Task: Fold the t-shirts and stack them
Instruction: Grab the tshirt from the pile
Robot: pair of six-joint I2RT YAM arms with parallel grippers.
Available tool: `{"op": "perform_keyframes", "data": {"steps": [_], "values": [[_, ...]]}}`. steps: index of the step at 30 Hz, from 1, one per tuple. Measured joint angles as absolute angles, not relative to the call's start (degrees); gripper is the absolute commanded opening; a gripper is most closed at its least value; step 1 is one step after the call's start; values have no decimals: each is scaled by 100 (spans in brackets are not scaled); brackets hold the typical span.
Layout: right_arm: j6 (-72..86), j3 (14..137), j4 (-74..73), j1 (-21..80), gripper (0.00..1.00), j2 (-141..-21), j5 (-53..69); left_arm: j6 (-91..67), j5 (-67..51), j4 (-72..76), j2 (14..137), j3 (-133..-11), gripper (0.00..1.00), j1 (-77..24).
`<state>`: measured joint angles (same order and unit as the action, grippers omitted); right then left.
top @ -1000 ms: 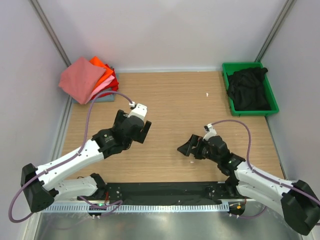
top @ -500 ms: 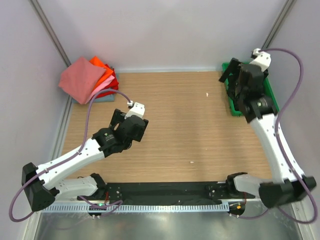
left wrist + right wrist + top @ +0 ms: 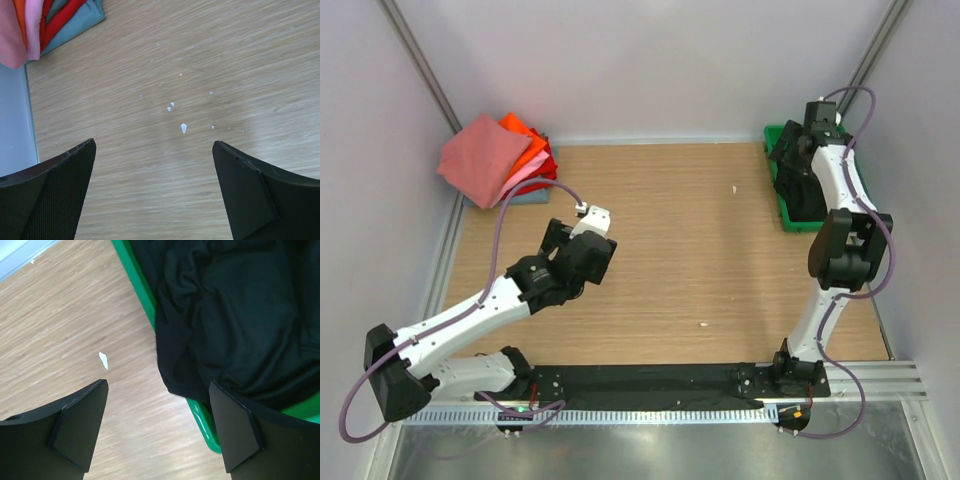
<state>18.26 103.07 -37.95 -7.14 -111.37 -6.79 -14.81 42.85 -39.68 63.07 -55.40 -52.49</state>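
I have the right tool (image 3: 157, 385) out over the green tray (image 3: 137, 285), its fingers spread wide with nothing between them. The black t-shirt (image 3: 230, 315) lies crumpled in that tray, directly under and ahead of the tool. It is mostly on the side of the right finger, and one fold spills over the tray's rim in the gap between the fingers. From the wrist view I cannot tell whether the fingers touch the cloth. The left finger hangs over the bare wooden surface (image 3: 680, 230), and a small white fleck (image 3: 103, 359) lies just ahead of its tip.

My left tool (image 3: 154, 144) is also fully open and holds nothing. It hovers over the surface with a few white specks (image 3: 183, 128) scattered ahead of it, between the fingers. The stack of folded t-shirts (image 3: 500, 160) sits well ahead of this tool and off to its left finger's side, in the far corner. The salmon-pink one (image 3: 480, 155) is on top, with orange (image 3: 520, 128), red (image 3: 546, 160) and pale pink (image 3: 520, 176) edges showing beneath it. A grey-blue layer (image 3: 85, 22) lies at the bottom of the stack.
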Motion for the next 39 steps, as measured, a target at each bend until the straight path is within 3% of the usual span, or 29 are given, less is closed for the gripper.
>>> {"op": "perform_keyframes", "data": {"steps": [5,10,13,16,17,25,27,30,39], "values": [[1833,10733,-3802,-714,79,-11773,-429,-1479,4283,-3972,6403,-5540,100,-5249],[1852,10689,-3778,-716,77,-12051,-425,-1476,4261,-3975,6479,-5540,100,-5249],[1870,10569,-3736,-727,68,-12055,-421,-1476,4244,-3977,6490,-5540,100,-5249],[1894,10488,-3675,-735,51,-12060,-392,-1476,4239,-3975,6490,-5540,100,-5249],[1892,10475,-3664,-735,40,-12066,-386,-1476,4241,-3975,6490,-5540,100,-5249],[1883,10396,-3575,-762,27,-12103,-368,-1476,4239,-3975,6501,-5542,100,-5249],[1863,10370,-3570,-775,21,-12108,-368,-1474,4239,-3977,6508,-5548,100,-5249],[1831,10348,-3562,-797,3,-12127,-364,-1474,4239,-3979,6514,-5577,100,-5249],[1817,10560,-3848,-777,1,-12167,-530,-1463,4294,-3988,6514,-5614,100,-5249]]}}
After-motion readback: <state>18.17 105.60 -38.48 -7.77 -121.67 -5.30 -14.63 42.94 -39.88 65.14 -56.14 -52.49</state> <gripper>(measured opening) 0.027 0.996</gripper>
